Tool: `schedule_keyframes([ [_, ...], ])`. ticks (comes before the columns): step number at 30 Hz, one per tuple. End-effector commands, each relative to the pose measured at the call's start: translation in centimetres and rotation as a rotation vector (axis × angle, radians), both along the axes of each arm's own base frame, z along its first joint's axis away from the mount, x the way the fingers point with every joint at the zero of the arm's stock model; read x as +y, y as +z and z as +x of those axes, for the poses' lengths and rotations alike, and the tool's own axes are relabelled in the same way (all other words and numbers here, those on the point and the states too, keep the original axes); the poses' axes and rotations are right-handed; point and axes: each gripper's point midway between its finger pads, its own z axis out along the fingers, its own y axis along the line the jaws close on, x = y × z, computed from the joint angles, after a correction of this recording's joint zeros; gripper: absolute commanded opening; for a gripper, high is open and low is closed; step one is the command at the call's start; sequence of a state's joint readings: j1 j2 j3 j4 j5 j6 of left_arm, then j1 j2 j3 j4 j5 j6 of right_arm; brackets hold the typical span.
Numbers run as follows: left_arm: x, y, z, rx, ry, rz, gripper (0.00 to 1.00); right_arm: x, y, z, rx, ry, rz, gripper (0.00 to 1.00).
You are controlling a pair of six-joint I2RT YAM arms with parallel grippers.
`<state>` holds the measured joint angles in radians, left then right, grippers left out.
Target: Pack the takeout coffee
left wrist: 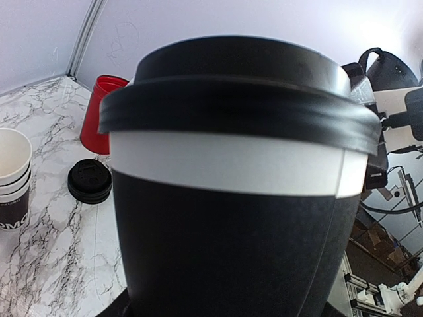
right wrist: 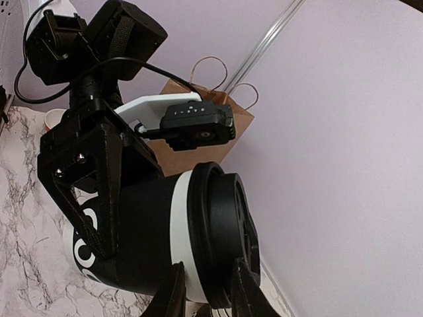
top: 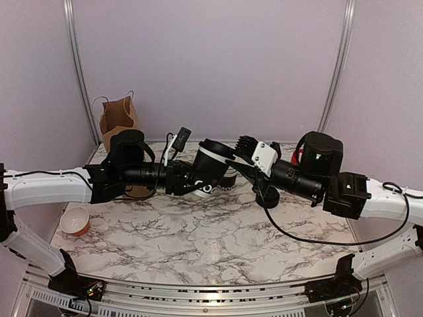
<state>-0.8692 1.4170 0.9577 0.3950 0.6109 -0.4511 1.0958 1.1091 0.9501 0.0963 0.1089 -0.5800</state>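
The takeout coffee is a black paper cup with a white band and a black lid. My left gripper is shut on its body and holds it tilted above the marble table. It fills the left wrist view, where its lid sits on top and my fingers are hidden. My right gripper is at the lid. In the right wrist view the gripper straddles the rim of the lid, one finger on the cup's white band, the other on the lid's top.
A brown paper bag stands at the back left, also in the right wrist view. A nested stack of lidless cups, a stack of black lids and a red cup stand beyond the held cup. A small orange cup sits near left.
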Motion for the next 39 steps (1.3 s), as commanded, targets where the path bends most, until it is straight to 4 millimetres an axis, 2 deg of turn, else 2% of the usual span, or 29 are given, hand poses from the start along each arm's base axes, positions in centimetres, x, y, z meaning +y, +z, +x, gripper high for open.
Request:
schedule_keyframes([
  [1,0.4,2.1,-0.9,-0.044,-0.038,-0.034,0.61,0.1,1.3,0.3,-0.007,-0.018,0.004,0.22],
  [8,0.1,2.8,-1.1,-0.050,-0.051,-0.044,0.61,0.9,0.1,0.5,-0.009,-0.040,-0.053,0.11],
  [12,-0.1,3.3,-1.4,-0.054,-0.063,-0.053,0.61,0.9,-0.5,1.2,-0.031,-0.095,-0.074,0.10],
  [14,-0.1,3.5,-1.5,-0.055,-0.064,-0.057,0.61,0.8,-0.6,1.4,-0.046,-0.115,-0.081,0.15],
  [17,-0.1,3.7,-1.5,-0.056,-0.064,-0.061,0.61,0.5,-0.7,1.8,-0.072,-0.156,-0.091,0.16],
  [24,-0.1,5.2,-1.6,-0.066,-0.057,-0.087,0.61,1.2,-1.3,1.6,-0.115,-0.185,-0.117,0.00],
  [33,-0.1,8.1,-0.9,-0.091,0.006,-0.163,0.61,2.7,-1.4,0.7,-0.070,-0.160,-0.079,0.00],
  [36,0.0,8.7,-0.7,-0.102,0.022,-0.179,0.61,3.1,-1.6,0.0,-0.018,-0.110,-0.072,0.07],
  [39,0.2,8.3,-0.2,-0.107,0.036,-0.169,0.61,2.1,-0.1,0.1,0.044,-0.128,0.007,0.13],
])
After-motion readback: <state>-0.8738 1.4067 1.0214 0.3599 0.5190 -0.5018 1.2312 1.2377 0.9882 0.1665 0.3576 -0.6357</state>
